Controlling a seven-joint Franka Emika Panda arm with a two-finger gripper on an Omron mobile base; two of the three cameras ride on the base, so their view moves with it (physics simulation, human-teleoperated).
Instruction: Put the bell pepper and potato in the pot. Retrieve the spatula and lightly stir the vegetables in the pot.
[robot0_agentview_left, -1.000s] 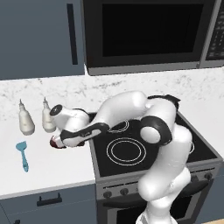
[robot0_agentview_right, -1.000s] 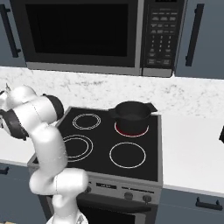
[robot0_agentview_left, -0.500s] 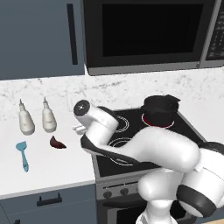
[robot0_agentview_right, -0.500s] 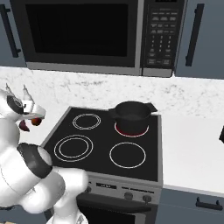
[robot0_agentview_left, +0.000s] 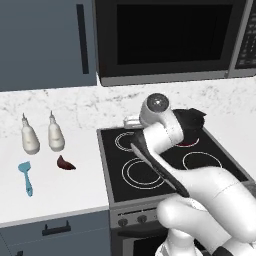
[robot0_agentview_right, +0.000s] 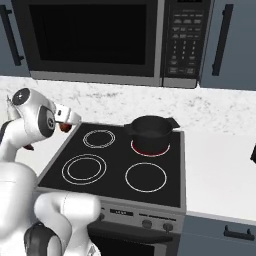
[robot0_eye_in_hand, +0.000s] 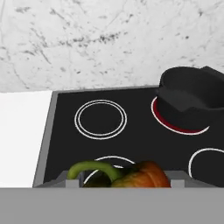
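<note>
My gripper (robot0_eye_in_hand: 124, 179) is shut on the orange-red bell pepper (robot0_eye_in_hand: 142, 175), whose green stem curls to the left between the fingertips. In the right base view the gripper (robot0_agentview_right: 66, 121) hangs above the stove's left edge with the pepper (robot0_agentview_right: 64, 128) just under it. The black pot (robot0_agentview_right: 150, 132) stands on the glowing back right burner, ahead and to the right of the hand (robot0_eye_in_hand: 192, 98). On the white counter left of the stove lie the dark maroon potato (robot0_agentview_left: 65, 163) and the blue spatula (robot0_agentview_left: 26, 176). The arm hides part of the pot (robot0_agentview_left: 194, 124) in the left base view.
Two white nozzle bottles (robot0_agentview_left: 29, 139) (robot0_agentview_left: 55, 136) stand behind the spatula and potato. The black stovetop (robot0_agentview_right: 115, 165) has three unlit burner rings. A microwave (robot0_agentview_right: 95, 37) hangs above the stove, with marble backsplash below it. White counter (robot0_agentview_right: 215, 170) continues right of the stove.
The arm has swung from the left counter, beside the potato, up and right over the stove's back left corner, carrying the bell pepper. The potato, spatula and pot have stayed put.
</note>
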